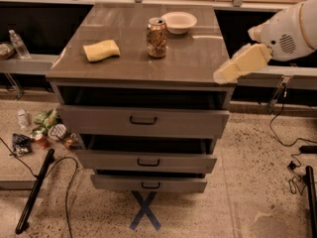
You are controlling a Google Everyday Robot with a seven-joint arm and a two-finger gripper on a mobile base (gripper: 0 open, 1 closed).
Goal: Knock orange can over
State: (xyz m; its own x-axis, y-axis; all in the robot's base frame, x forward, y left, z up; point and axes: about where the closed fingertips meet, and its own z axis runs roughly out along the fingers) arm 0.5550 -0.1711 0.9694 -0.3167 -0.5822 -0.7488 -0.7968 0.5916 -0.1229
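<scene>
Camera view inspection: the orange can [157, 37] is found upright on the table [124, 71], slightly toward 5 o'clock of the top's centre. A white bowl [179, 21] is noted near it at 1 o'clock, not touching. A yellow sponge [101, 50] lies well apart at 9 o'clock. The gripper [225, 73] is recorded at 4 o'clock of the can, at the table's front right corner, well apart from the can and pointing down and leftward. Whether it is spread or closed cannot be told. Its height above the top cannot be judged with certainty.

Step in hand is assessed as the approach; no contact is made yet, and the can is not yet knocked over.

Recommendations for sound execution:
- The gripper is best carried in toward 10 o'clock, low enough to meet the can but clear of the table surface.
- Contact is best placed on the upper half of the can, so that it is tipped rather than slid along the smooth top.
- A push line toward 10 o'clock is preferred: the fall is then directed onto bare table between sponge and bowl.
- A line toward 12 or 1 o'clock is to be avoided, since the bowl could be struck.
- A firm, short stroke is advised; once toppled, the can may roll.
</scene>
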